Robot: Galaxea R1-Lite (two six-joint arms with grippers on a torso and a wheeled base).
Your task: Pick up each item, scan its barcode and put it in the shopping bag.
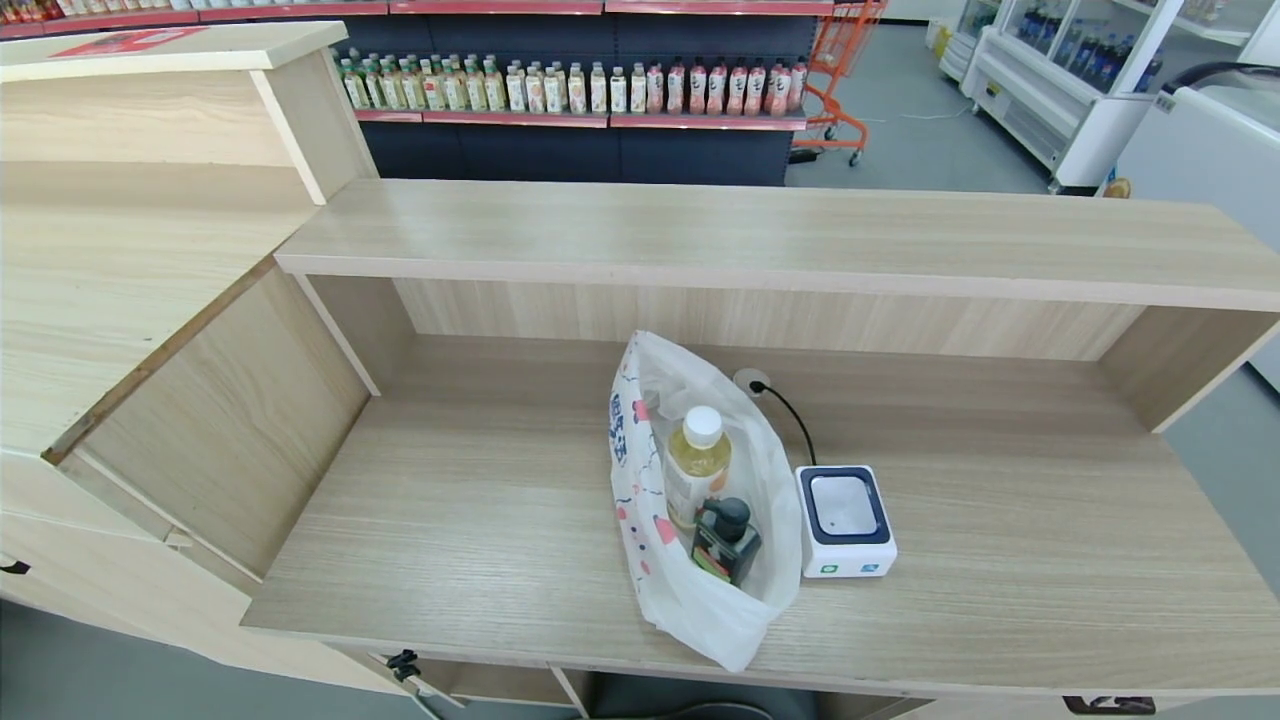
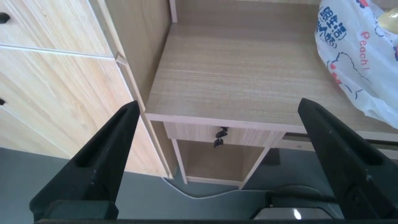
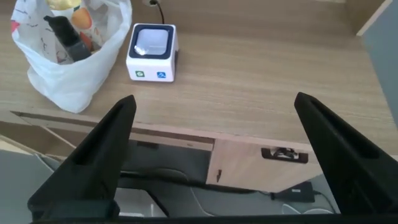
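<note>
Two items, a pale yellow bottle [image 1: 698, 455] and a dark pump bottle [image 1: 725, 540], sit in the shopping bag [image 1: 632, 500] ahead of our left gripper [image 2: 219, 106] and right gripper [image 3: 214, 98], both with fingers spread apart, the scanner [image 1: 845, 520] touching the bag.

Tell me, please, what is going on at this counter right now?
A two-armed robot is doing checkout work. A white-capped bottle and a dark pump bottle stand inside the shopping bag on the wooden counter, beside the small white scanner. The left gripper and the right gripper hang off the counter's front edge, jaws wide open and holding nothing. The bagging looks about done.
</note>
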